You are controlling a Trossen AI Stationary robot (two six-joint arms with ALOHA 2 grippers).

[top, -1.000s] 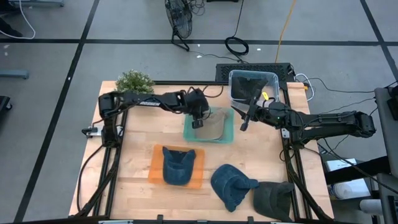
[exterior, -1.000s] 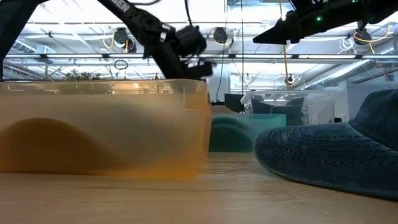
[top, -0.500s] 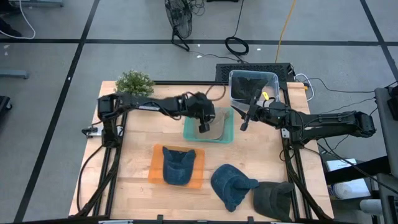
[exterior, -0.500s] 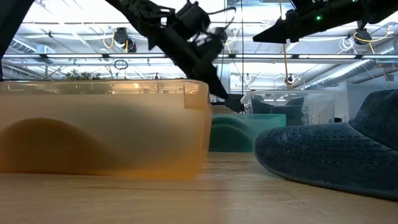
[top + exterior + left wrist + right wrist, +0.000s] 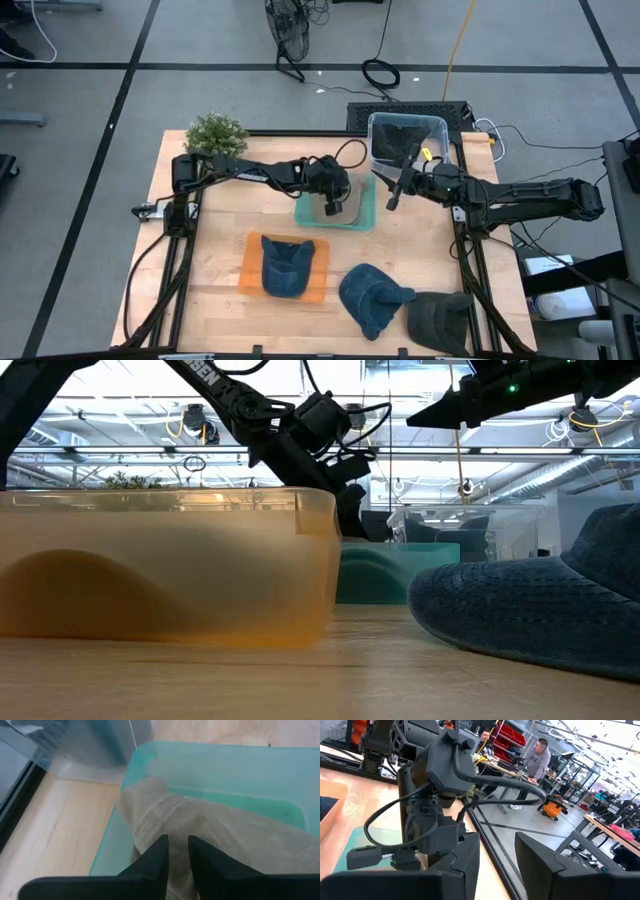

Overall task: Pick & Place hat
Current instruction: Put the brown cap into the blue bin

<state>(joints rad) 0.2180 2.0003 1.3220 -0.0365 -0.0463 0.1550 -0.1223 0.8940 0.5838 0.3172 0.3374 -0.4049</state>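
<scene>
You have a small green plant (image 5: 216, 131) at the far left corner of the wooden tabletop (image 5: 215, 250). Behind the tabletop, a black fan (image 5: 288, 35) stands on the grey floor near a coiled black cable (image 5: 381, 73). In the right wrist view, 2 people (image 5: 538, 757) stand among workbenches.
</scene>
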